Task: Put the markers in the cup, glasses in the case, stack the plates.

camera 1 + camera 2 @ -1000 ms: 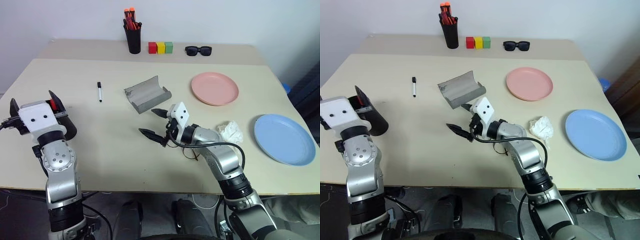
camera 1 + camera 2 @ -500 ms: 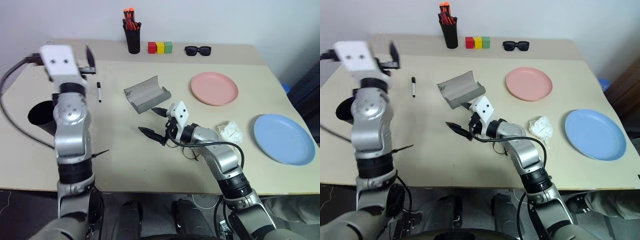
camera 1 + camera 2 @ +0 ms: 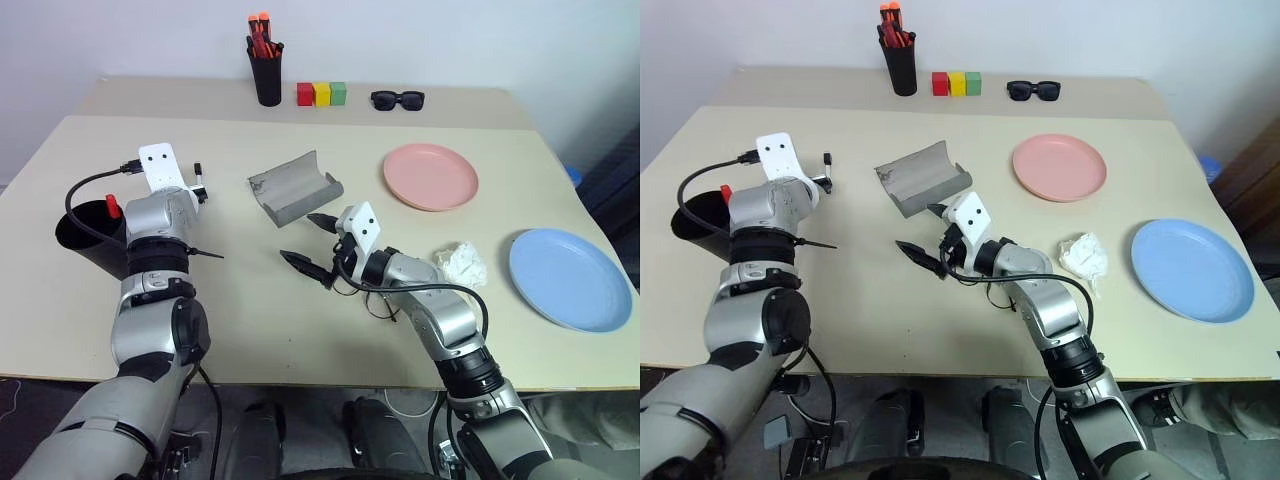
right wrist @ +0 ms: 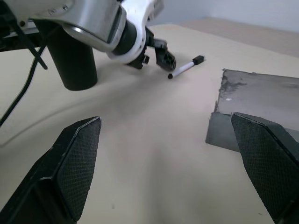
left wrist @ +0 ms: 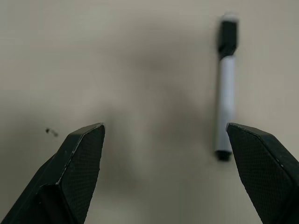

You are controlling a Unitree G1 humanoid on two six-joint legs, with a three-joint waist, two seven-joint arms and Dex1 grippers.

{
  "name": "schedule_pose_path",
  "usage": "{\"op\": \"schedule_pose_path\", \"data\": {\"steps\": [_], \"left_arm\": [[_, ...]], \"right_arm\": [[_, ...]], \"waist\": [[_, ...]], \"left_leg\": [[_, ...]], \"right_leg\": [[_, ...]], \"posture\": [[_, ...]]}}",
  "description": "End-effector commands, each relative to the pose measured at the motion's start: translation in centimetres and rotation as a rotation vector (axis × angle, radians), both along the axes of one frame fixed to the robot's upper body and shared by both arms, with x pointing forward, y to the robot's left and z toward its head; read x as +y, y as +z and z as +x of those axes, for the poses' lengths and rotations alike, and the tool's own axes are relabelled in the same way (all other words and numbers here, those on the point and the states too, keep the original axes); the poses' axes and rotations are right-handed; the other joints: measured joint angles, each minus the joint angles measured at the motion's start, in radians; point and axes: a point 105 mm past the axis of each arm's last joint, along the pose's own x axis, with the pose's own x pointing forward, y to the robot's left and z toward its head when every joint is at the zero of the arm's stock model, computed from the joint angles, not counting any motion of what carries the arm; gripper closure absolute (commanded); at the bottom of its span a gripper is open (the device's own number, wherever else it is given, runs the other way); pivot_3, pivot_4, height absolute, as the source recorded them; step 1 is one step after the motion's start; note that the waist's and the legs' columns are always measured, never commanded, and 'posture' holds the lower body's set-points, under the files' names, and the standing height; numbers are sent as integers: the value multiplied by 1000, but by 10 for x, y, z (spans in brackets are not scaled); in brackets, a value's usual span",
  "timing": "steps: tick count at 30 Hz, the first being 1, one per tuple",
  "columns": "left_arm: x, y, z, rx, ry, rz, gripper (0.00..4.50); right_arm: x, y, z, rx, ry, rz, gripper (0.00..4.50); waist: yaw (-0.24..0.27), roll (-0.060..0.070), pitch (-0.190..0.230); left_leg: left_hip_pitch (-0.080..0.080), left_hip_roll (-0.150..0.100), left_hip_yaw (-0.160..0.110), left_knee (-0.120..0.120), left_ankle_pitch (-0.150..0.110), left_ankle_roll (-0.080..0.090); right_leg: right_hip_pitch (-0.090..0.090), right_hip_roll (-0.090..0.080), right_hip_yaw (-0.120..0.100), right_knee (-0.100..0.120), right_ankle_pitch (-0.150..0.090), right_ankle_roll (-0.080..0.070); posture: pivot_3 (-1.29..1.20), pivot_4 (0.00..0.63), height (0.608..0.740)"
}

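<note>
Against a plain pale wall stood a beige table (image 3: 300, 330), its far edge lined with a black pen holder (image 3: 267, 80), three coloured blocks (image 3: 320, 94) and dark sunglasses (image 3: 397, 99). Mid-table lay the grey case (image 3: 295, 188), flap open; the pink plate (image 3: 430, 176) sat beyond it toward the right edge, the blue plate (image 3: 569, 278) at that edge, crumpled tissue (image 3: 460, 264) between them. Near the left edge stood the black cup (image 3: 88, 238), a red marker (image 3: 113, 206) inside. The left gripper (image 5: 163, 154), released, hovered beside the white marker (image 5: 225, 88). The right gripper (image 3: 312, 243) hung released near the case, its arm covering the glasses (image 3: 378, 305).
</note>
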Motion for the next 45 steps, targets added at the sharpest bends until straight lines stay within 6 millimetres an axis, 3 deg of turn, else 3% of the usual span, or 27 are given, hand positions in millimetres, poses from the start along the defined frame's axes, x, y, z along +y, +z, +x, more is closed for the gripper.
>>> {"op": "schedule_pose_path", "data": {"steps": [1,4,7,14,16,20,23,29,35,38,42,45], "left_arm": [[-3,17,10,-63,-29,-2,229],[-8,14,14,-72,-55,-49,229],[-11,12,16,-74,-70,-63,1033],[-13,23,21,-133,-105,22,4419],[-15,30,23,-186,-115,10,4419],[-28,41,27,-234,-130,-46,2986],[-39,36,28,-199,-144,-56,1572],[-55,10,25,-80,-161,-100,1572],[-65,0,23,-25,-184,-136,1572],[-65,-1,22,-13,-177,-135,2386],[-64,1,23,-20,-179,-113,4389],[-66,14,27,-85,-206,-51,4455]], "right_arm": [[0,14,-2,-49,1,36,0],[-1,15,-2,-49,1,36,0],[-1,15,-1,-49,1,34,0],[-1,14,-2,-40,-1,42,0],[-1,14,-2,-39,-2,43,0],[-2,13,-2,-34,-4,44,0],[-2,13,-2,-32,-3,44,0],[-2,13,-1,-33,-3,41,0],[-3,13,-1,-33,-4,39,0],[-3,13,-2,-32,-6,40,0],[-3,13,-2,-28,-6,42,0],[-2,12,-2,-26,-4,43,0]], "waist": [[0,0,0],[0,0,0],[-1,0,0],[-1,0,0],[-1,0,0],[-1,0,0],[0,0,0],[-2,0,0],[-2,0,0],[-1,0,0],[2,0,0],[1,0,0]], "left_leg": [[0,0,0,0,0,0],[0,0,0,0,0,0],[0,0,0,0,0,0],[0,0,0,0,0,0],[0,0,0,0,0,0],[0,0,0,0,0,0],[0,0,0,0,0,0],[0,0,0,0,0,0],[0,0,0,0,0,0],[0,0,0,0,0,0],[0,0,0,0,0,0],[0,0,0,0,0,0]], "right_leg": [[0,0,0,0,0,0],[0,0,0,0,0,0],[0,0,0,0,0,0],[0,0,0,0,0,0],[0,0,0,0,0,0],[0,0,0,0,0,0],[0,0,0,0,0,0],[0,0,0,0,0,0],[0,0,0,0,0,0],[0,0,0,0,0,0],[0,0,0,0,0,0],[0,0,0,0,0,0]], "posture": [[0,150,725],[0,150,725],[0,150,725],[0,150,725],[0,150,725],[0,150,725],[0,150,725],[0,150,725],[0,150,725],[0,150,725],[0,150,725],[0,150,725]]}}
